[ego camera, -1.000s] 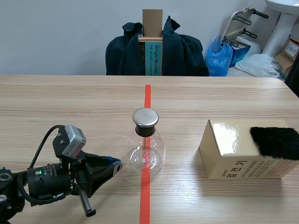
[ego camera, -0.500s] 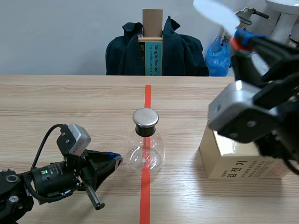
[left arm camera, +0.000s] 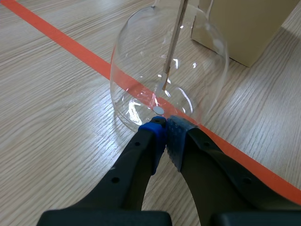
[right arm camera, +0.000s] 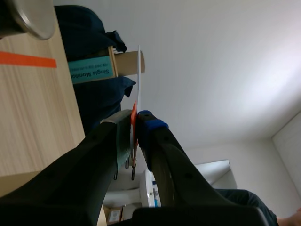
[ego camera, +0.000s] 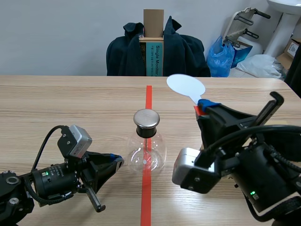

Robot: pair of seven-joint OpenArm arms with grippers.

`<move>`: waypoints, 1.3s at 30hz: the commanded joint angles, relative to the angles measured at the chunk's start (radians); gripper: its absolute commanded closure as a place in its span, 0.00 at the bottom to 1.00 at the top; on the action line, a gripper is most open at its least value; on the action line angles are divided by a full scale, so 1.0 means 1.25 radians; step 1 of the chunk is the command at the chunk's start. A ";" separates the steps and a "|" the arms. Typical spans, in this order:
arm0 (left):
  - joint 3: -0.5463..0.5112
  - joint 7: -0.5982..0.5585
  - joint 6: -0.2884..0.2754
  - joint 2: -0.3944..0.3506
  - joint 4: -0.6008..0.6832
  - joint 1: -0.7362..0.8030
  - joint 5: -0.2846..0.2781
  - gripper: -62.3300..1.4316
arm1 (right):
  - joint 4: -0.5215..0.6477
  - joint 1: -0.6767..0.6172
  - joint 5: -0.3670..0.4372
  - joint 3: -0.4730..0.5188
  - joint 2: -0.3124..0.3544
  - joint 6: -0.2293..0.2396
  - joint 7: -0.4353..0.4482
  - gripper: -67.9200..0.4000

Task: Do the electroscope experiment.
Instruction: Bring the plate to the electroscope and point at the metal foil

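Across pale wood-grain table (ego camera: 70, 103), low at the near left, left gripper (left arm camera: 165, 129) lying almost flat, fingers pressed together on nothing, blue pad against grey-green pad. Tips right at the lower wall of round-bellied clear glass flask (left arm camera: 169, 61), touching or a hair short, hard to tell. Inside it, thin metal rod (left arm camera: 175, 37) hanging down the middle. On its neck, domed grey metal cap (ego camera: 146, 119). Upright, astride orange-red tape line (ego camera: 148, 96) running away along the table's middle.

Over the table's right side, right gripper (ego camera: 203, 107) raised and pointing up and away, to the right of the flask and apart from it. Pinched between its pads, round white flat paddle (ego camera: 186, 86) with a red grip end, disc standing above the fingertips, higher than the cap. Edge-on in the right wrist view, a thin pale line rising past the fingers. Beyond the flask in the left wrist view, tan cardboard box (left arm camera: 249, 28) resting on the wood. Behind the far edge, dark jacket (ego camera: 183, 52) draped over a chair, blue plastic bag (ego camera: 221, 54) farther right.
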 commanded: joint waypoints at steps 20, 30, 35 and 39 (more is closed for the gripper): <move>-0.001 -0.011 -0.002 -0.002 0.015 -0.013 -0.006 0.93 | -0.072 0.030 -0.065 0.007 -0.018 -0.015 -0.016 0.98; -0.001 -0.011 -0.002 -0.002 0.015 -0.013 -0.006 0.93 | -0.072 0.043 -0.065 0.007 -0.016 -0.015 0.127 0.98; -0.001 -0.011 -0.002 -0.002 0.015 -0.013 -0.006 0.93 | -0.072 0.043 -0.065 0.007 -0.016 -0.014 0.200 0.98; -0.001 -0.011 -0.002 -0.002 0.015 -0.013 -0.006 0.93 | -0.072 0.043 -0.065 0.007 -0.016 -0.014 0.234 0.98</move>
